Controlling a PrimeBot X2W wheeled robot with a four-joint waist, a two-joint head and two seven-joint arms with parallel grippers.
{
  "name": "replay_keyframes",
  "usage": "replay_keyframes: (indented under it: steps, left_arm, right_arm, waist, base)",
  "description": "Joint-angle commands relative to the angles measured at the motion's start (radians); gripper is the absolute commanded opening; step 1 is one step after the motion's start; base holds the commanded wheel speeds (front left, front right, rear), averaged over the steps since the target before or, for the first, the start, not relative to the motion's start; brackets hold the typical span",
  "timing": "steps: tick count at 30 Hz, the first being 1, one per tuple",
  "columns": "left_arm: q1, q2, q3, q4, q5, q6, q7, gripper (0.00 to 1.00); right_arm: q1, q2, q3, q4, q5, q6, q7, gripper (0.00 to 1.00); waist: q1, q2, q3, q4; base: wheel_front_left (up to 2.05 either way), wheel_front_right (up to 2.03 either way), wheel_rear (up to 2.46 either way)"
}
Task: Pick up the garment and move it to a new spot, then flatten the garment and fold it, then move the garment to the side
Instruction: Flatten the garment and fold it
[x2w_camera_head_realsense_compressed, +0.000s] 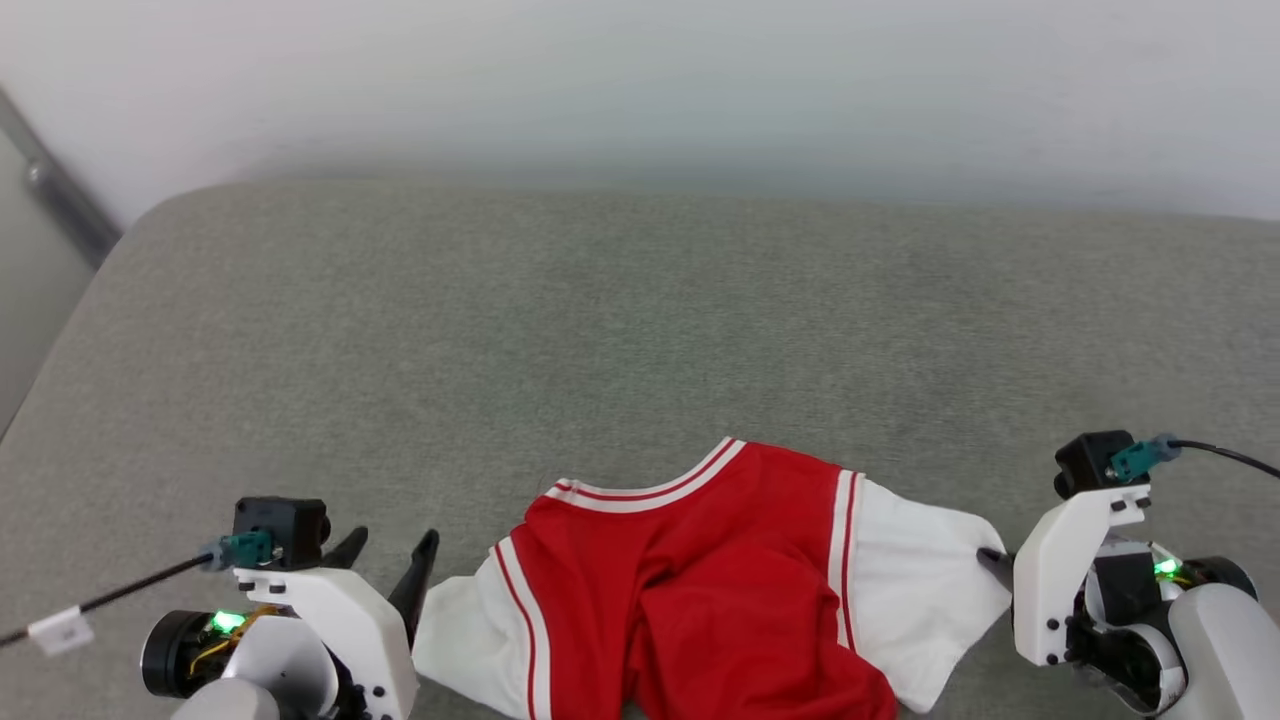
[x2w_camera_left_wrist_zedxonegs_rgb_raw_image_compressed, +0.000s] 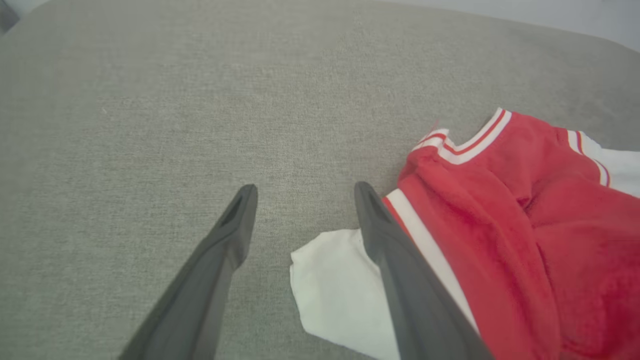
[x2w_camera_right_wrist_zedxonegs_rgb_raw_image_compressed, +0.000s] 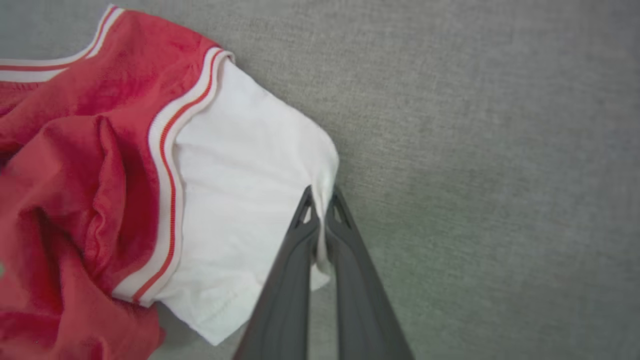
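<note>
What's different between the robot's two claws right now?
The dark two-fingered left claw stands wide open; the right claw is pinched shut. The left claw holds nothing, poised at one white sleeve of the thin red jersey shirt; the right claw grips the other white sleeve at its edge. Both are at the shirt's sleeves.

White wrist shells (x2w_camera_head_realsense_compressed: 1050, 580) with black screws (x2w_camera_head_realsense_compressed: 1048, 627), dark grey tapered fingers (x2w_camera_left_wrist_zedxonegs_rgb_raw_image_compressed: 220, 260), black cameras (x2w_camera_head_realsense_compressed: 280, 528), teal plugs (x2w_camera_head_realsense_compressed: 245, 548), black cables (x2w_camera_head_realsense_compressed: 1225, 455), green lights (x2w_camera_head_realsense_compressed: 1165, 568).
</note>
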Motion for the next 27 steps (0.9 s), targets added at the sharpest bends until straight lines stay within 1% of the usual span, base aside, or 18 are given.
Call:
replay_keyframes:
  steps: [1, 5, 7, 10, 12, 15, 18, 19, 20, 21, 22, 25, 27]
  left_arm:
    - [-0.013, 0.012, -0.009, -0.003, -0.015, -0.011, 0.043, 1.00]
    - [-0.034, 0.063, -0.031, 0.004, -0.082, -0.044, 0.219, 1.00]
    - [-0.042, 0.079, -0.037, 0.018, -0.116, -0.051, 0.293, 1.00]
    - [-0.057, 0.099, -0.040, 0.051, -0.148, -0.050, 0.374, 1.00]
    - [-0.064, 0.109, -0.053, 0.079, -0.160, -0.061, 0.418, 1.00]
    - [-0.059, 0.103, -0.070, 0.135, -0.189, -0.072, 0.475, 1.00]
    - [-0.050, 0.072, -0.083, 0.188, -0.218, -0.085, 0.498, 1.00]
    - [-0.048, 0.055, -0.087, 0.202, -0.228, -0.090, 0.498, 0.92]
    - [-0.047, 0.042, -0.093, 0.214, -0.232, -0.096, 0.497, 0.55]
    - [-0.048, 0.026, -0.091, 0.225, -0.240, -0.104, 0.486, 0.32]
    - [-0.052, 0.015, -0.091, 0.236, -0.240, -0.108, 0.475, 0.00]
    - [-0.071, -0.002, -0.088, 0.262, -0.224, -0.125, 0.431, 0.00]
    - [-0.090, 0.005, -0.079, 0.278, -0.203, -0.117, 0.395, 0.00]
  right_arm:
    - [0.006, -0.008, 0.000, -0.020, 0.002, -0.001, 0.004, 0.00]
    - [0.024, -0.014, -0.005, -0.099, -0.009, -0.001, 0.027, 0.00]
    - [0.029, -0.010, -0.007, -0.135, -0.014, -0.001, 0.042, 0.00]
    - [0.033, 0.003, -0.011, -0.185, -0.020, -0.001, 0.059, 0.00]
    - [0.040, 0.011, -0.014, -0.207, -0.025, -0.001, 0.065, 0.00]
    - [0.050, 0.020, -0.016, -0.226, -0.028, -0.001, 0.071, 0.00]
    - [0.053, 0.024, -0.019, -0.235, -0.028, -0.001, 0.070, 0.00]
    - [0.055, 0.026, -0.023, -0.238, -0.027, -0.001, 0.068, 0.00]
    - [0.059, 0.027, -0.024, -0.241, -0.024, -0.001, 0.067, 0.00]
    - [0.062, 0.026, -0.026, -0.242, -0.025, -0.001, 0.064, 0.00]
    - [0.065, 0.025, -0.029, -0.243, -0.024, -0.001, 0.063, 0.00]
    - [0.066, 0.016, -0.038, -0.246, -0.022, -0.001, 0.060, 0.00]
    - [0.066, 0.007, -0.041, -0.251, -0.026, -0.001, 0.054, 0.00]
  waist:
    - [0.0000, 0.0000, -0.012, -0.025]
    - [0.0000, 0.0000, 0.002, -0.063]
    - [0.0000, 0.0000, 0.018, -0.082]
    - [0.0000, 0.0000, 0.045, -0.110]
    - [0.0000, 0.0000, 0.061, -0.126]
    - [0.0000, 0.0000, 0.076, -0.147]
    - [0.0000, 0.0000, 0.083, -0.160]
    - [0.0000, 0.0000, 0.084, -0.162]
    - [0.0000, 0.0000, 0.084, -0.164]
    - [0.0000, 0.0000, 0.084, -0.165]
    - [0.0000, 0.0000, 0.082, -0.165]
    - [0.0000, 0.0000, 0.073, -0.159]
    - [0.0000, 0.0000, 0.061, -0.153]
  base:
    - [0.00, 0.00, 0.00]
    - [0.00, 0.00, 0.00]
    - [0.00, 0.00, 0.00]
    - [0.00, 0.00, 0.00]
    - [0.00, 0.00, 0.00]
    - [0.00, 0.00, 0.00]
    - [0.00, 0.00, 0.00]
    - [0.00, 0.00, 0.00]
    - [0.00, 0.00, 0.00]
    - [0.00, 0.00, 0.00]
    - [0.00, 0.00, 0.00]
    - [0.00, 0.00, 0.00]
    - [0.00, 0.00, 0.00]
